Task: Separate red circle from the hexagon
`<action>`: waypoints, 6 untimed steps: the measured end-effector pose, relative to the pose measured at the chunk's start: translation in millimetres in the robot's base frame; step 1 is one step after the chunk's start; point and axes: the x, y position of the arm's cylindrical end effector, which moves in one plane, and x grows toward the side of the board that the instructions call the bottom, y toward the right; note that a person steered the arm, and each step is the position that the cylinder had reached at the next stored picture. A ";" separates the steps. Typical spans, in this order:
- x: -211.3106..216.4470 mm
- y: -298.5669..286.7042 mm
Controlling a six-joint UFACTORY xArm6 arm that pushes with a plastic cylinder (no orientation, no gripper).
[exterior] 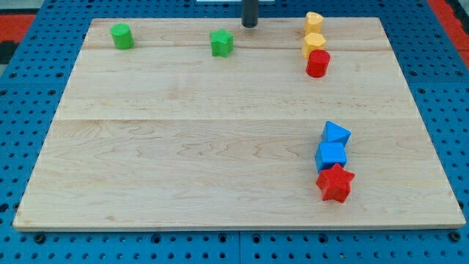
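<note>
The red circle sits near the view's top right, touching the yellow hexagon just above it. A second yellow block stands right above the hexagon at the board's top edge. My tip is at the view's top centre, well left of these blocks and just to the upper right of the green star.
A green circle sits at the top left. At the lower right a blue block, a blue cube and a red star stand in a column. The wooden board lies on a blue pegboard.
</note>
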 end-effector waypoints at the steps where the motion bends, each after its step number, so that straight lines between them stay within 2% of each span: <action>1: 31.0 29.9; 2: 57.0 39.4; 5: 77.6 124.5; 6: 96.7 132.7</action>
